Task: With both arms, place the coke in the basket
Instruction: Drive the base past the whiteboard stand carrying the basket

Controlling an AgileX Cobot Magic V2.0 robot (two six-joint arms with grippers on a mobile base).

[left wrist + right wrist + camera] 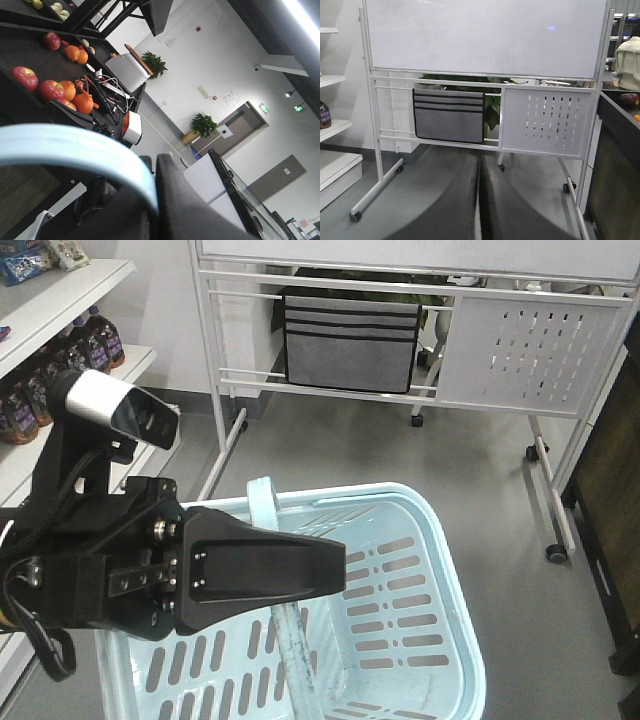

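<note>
The basket [420, 570] is pale blue plastic, smooth with a slight sheen. The left end effector [330, 568] has matt black plastic jaws. The whiteboard stand [470, 360] looks like white-painted metal; its hanging pocket [350, 340] is grey cloth. The floor [480, 470] is smooth, matt grey.

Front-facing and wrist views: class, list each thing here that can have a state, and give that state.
basket, empty in the part that shows
handle, raised, caught in the left pincer
left pincer, shut on handle
right pincer, shut, holding nothing
whiteboard, upright, blank
</note>
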